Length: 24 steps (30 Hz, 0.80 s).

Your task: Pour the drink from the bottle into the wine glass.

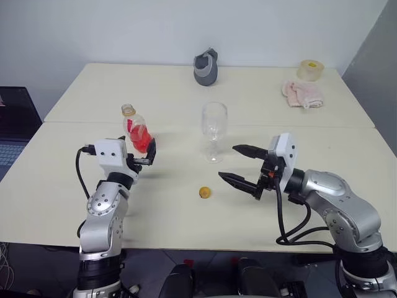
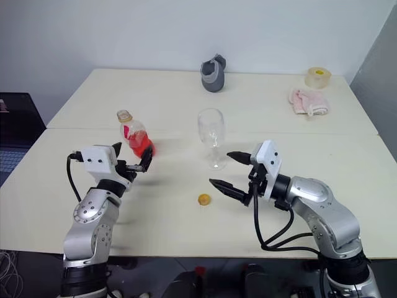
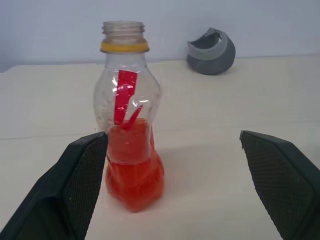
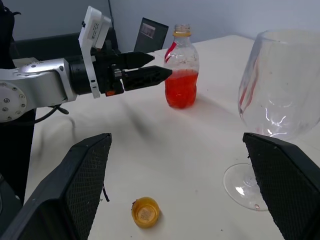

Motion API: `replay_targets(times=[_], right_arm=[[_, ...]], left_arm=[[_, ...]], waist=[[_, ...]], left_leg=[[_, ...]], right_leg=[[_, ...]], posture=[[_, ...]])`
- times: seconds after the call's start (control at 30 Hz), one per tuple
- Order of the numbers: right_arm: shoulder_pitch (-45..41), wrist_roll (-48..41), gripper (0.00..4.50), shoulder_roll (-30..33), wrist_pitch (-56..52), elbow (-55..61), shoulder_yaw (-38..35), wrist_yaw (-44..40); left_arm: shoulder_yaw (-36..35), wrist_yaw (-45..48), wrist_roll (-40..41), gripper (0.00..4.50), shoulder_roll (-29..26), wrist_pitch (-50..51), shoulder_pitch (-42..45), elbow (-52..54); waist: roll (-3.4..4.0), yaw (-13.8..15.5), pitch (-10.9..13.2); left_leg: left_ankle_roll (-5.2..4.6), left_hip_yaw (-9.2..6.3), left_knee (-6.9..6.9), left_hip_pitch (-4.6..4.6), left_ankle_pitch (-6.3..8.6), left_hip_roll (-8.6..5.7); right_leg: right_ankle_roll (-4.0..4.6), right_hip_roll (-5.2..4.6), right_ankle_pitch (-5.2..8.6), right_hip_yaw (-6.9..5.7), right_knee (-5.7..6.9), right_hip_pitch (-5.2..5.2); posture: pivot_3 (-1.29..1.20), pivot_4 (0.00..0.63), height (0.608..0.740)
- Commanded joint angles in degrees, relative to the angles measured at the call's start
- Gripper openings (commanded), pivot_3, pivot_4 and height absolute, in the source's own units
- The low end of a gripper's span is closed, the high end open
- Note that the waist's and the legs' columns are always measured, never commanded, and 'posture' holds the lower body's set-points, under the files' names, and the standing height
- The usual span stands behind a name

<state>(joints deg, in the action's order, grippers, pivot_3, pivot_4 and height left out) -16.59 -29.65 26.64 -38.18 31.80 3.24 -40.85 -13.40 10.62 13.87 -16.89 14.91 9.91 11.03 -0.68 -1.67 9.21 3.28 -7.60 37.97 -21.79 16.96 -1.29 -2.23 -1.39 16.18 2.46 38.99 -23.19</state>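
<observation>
The left gripper [image 1: 149, 153] covers the bottle's [image 1: 137, 129] lower right side in the head views, so contact there is anyone's guess. In the right wrist view the wine glass [image 4: 280, 100] runs off the edge beside the bottle. The grey thing [image 1: 206, 67] behind the glass, maybe a cup?

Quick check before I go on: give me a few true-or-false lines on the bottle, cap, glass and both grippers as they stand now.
1. The bottle has its cap screwed on. False: its neck is open, and the cap lies on the table.
2. The wine glass stands upright and empty. True.
3. The left gripper is shut on the bottle. False: it is open, the bottle just ahead.
4. The right gripper is open, holding nothing. True.
5. The drink fills the bottle to the neck. False: only the lower part.
</observation>
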Motion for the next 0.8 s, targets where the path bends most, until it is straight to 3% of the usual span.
replay_targets(times=[0.03, 0.8], right_arm=[[0.11, -1.05, 4.49, 0.28, 1.11, 2.26, -1.42, 0.99], [1.68, -2.38, 4.49, 2.12, 0.28, 3.51, -3.4, 4.63]], left_arm=[[-1.24, -0.13, -0.65, 4.5, -1.17, -1.09, 0.57, -0.03], [-2.32, 9.97, -0.02, 4.5, -6.53, -8.83, 10.32, -23.79]], waist=[[0.0, -0.01, 0.0], [-0.02, -0.03, -0.01]], left_leg=[[0.0, 0.0, 0.0, 0.0, 0.0, 0.0], [0.03, -0.02, 0.01, 0.0, -0.02, 0.0]], right_leg=[[0.0, 0.0, 0.0, 0.0, 0.0, 0.0], [0.0, 0.0, 0.0, -0.02, 0.02, -0.02]], posture=[[0.0, 0.15, 0.74], [0.0, 0.15, 0.74]])
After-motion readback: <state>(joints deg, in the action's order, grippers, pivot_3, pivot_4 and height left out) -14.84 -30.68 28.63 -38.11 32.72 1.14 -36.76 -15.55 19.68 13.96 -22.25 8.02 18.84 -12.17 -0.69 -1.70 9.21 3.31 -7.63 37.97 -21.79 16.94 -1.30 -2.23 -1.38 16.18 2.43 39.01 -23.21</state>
